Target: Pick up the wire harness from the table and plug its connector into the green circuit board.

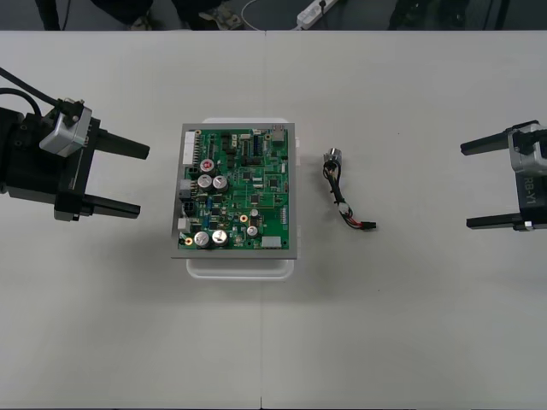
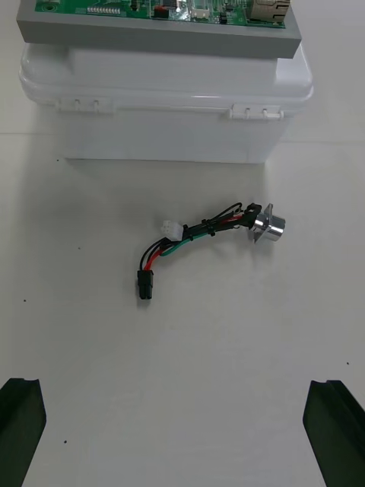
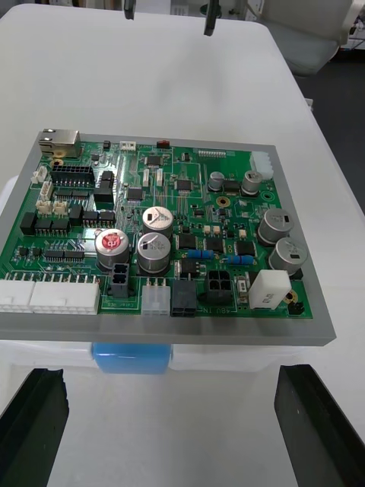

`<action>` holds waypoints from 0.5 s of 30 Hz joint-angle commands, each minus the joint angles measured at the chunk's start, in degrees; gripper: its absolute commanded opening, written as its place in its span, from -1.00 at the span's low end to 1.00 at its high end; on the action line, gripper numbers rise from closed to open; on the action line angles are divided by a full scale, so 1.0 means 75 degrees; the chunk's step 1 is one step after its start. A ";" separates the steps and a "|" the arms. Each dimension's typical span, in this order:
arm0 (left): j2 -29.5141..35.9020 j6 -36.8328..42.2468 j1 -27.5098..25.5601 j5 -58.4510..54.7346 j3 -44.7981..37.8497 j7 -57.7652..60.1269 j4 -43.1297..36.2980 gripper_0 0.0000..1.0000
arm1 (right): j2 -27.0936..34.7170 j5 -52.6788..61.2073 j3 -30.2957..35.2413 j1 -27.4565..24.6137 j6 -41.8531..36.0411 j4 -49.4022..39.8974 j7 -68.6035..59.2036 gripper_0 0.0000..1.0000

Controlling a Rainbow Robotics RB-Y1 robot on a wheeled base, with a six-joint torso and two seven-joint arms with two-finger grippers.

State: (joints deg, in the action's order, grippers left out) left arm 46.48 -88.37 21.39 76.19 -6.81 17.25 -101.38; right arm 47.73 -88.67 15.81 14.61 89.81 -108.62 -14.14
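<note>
Right gripper (image 1: 466,186), left gripper (image 1: 143,181) spread wide, empty; wire harness (image 1: 346,198) loose beside green circuit board (image 1: 239,201); limp wires may slip a pinch.

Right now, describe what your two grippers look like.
The left gripper has a blocky black body, a grey camera housing with a black cable, and two long black fingers. The right gripper has matching black fingers and a black body with light grey lettering.

In the right wrist view the green circuit board (image 2: 114,6) is cut off (all but one strip).
</note>
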 commanded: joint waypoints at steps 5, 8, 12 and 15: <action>0.0165 -0.0217 0.0077 -0.0280 -0.0053 0.0431 0.0005 0.59 | 0.0047 0.0127 -0.0127 0.0208 0.0026 -0.0260 -0.0306 0.98; 0.0165 -0.0217 0.0183 -0.0291 -0.0053 0.0536 -0.0006 0.59 | 0.0035 0.0080 -0.0186 0.0219 0.0026 -0.0272 -0.0399 0.98; 0.0212 -0.0217 0.0335 -0.0303 -0.0042 0.0677 0.0005 0.59 | 0.0035 -0.0154 -0.0350 0.0325 0.0026 -0.0319 -0.0528 0.99; 0.0329 -0.0217 0.0476 -0.0362 0.0076 0.0747 0.0005 0.59 | 0.0035 -0.0318 -0.0455 0.0407 0.0026 -0.0330 -0.0634 0.99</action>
State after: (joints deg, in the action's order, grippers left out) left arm 46.53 -88.37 21.96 74.86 -6.81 17.68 -101.28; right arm 47.73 -89.72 14.20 15.06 89.81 -109.19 -15.15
